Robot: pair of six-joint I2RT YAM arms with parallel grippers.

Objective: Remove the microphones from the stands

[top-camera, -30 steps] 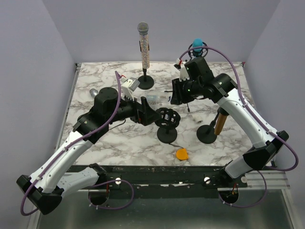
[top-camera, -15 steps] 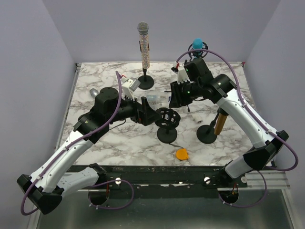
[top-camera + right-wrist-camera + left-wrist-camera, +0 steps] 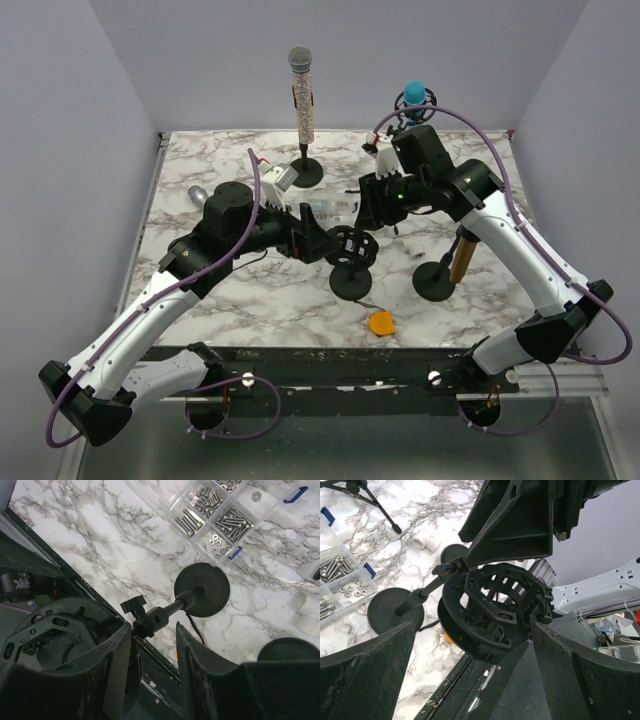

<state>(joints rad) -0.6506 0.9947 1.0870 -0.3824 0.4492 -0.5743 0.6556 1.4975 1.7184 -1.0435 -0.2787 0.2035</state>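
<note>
I've the left gripper, jaws wide, flanking the black cage-shaped mount on its round-based stand — right gripper near it, jaws narrowly parted, gripping nothing.

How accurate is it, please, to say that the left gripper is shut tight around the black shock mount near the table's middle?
Not quite: the left gripper is wide open, not shut, its fingers either side of the black shock mount near the table's middle; the left wrist view shows it.
</note>
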